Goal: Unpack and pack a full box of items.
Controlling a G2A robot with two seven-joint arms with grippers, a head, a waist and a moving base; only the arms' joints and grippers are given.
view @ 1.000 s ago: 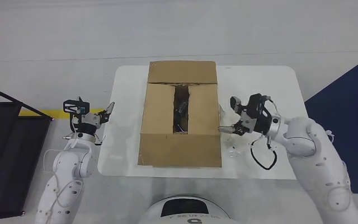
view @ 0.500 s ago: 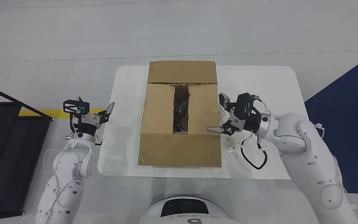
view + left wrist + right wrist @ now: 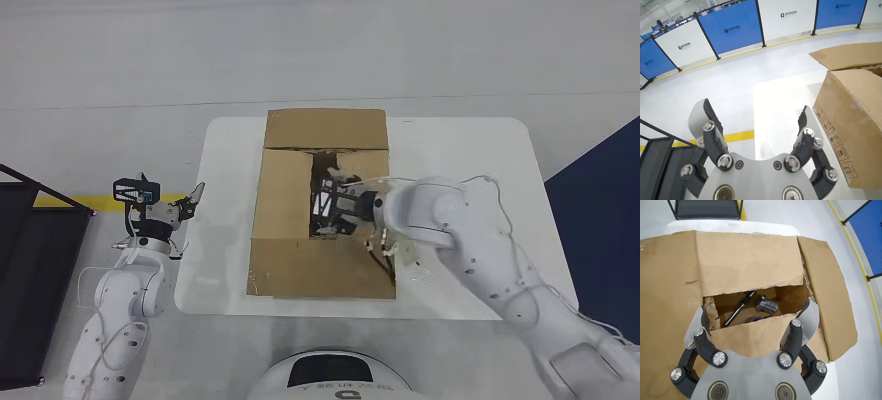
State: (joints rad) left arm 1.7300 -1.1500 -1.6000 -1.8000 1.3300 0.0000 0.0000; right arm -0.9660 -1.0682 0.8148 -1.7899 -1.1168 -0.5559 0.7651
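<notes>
So: unpacking looks barely begun. The cardboard box [image 3: 325, 205] stands mid-table [image 3: 470, 150], its two end flaps folded outward and its two side flaps lying inward over the top, leaving a narrow gap.

Through that gap we see a slim metal rod [image 3: 738, 311], a dark cylindrical part [image 3: 767, 306] and a round black-rimmed thing on the box floor. What else lies under the flaps is hidden.

The right gripper [image 3: 756, 310] hangs over the gap, claw spread wide and holding nothing, fingertips just above the flap edges. The left gripper [image 3: 755, 109] is off the table's left edge, well apart from the box, claw also spread and empty.

We judge that the side flaps need parting first. Lifting the items out and the whole repacking remain.
</notes>
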